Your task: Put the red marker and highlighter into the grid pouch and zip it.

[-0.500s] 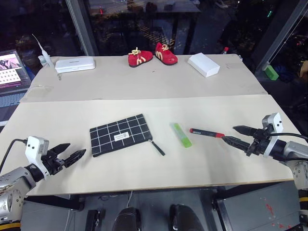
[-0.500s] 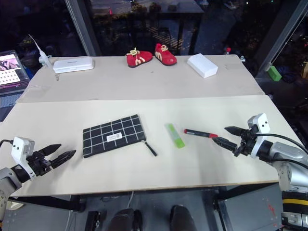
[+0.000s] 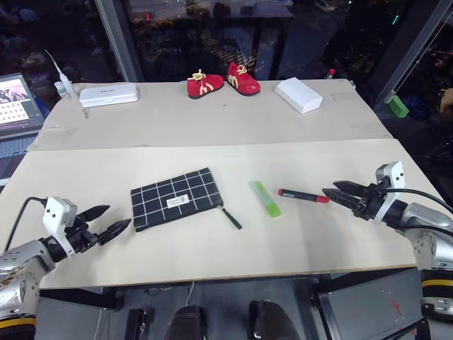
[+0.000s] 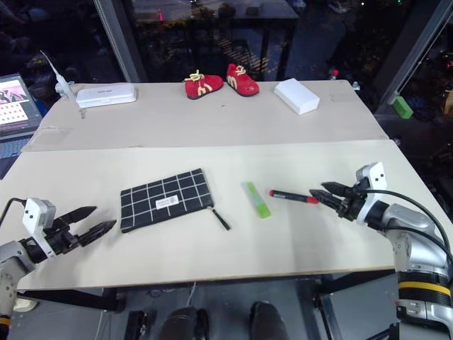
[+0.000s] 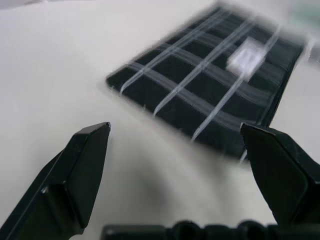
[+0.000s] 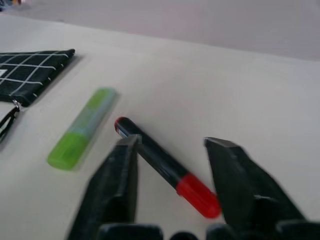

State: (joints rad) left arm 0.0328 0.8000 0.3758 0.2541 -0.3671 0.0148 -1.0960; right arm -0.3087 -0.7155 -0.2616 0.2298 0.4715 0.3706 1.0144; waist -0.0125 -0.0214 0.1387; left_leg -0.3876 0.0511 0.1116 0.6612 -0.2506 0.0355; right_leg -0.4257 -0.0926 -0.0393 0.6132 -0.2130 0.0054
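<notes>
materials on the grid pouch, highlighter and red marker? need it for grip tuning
Grid pouch: looks like soft woven fabric, matte black with white grid lines, lying flat and limp.
Highlighter: seemingly translucent light-green plastic, smooth, slight sheen.
Red marker: probably hard plastic, glossy black barrel with red ends; a faint highlight runs along it.

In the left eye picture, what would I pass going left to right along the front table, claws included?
Left gripper → grid pouch → highlighter → red marker → right gripper.
</notes>
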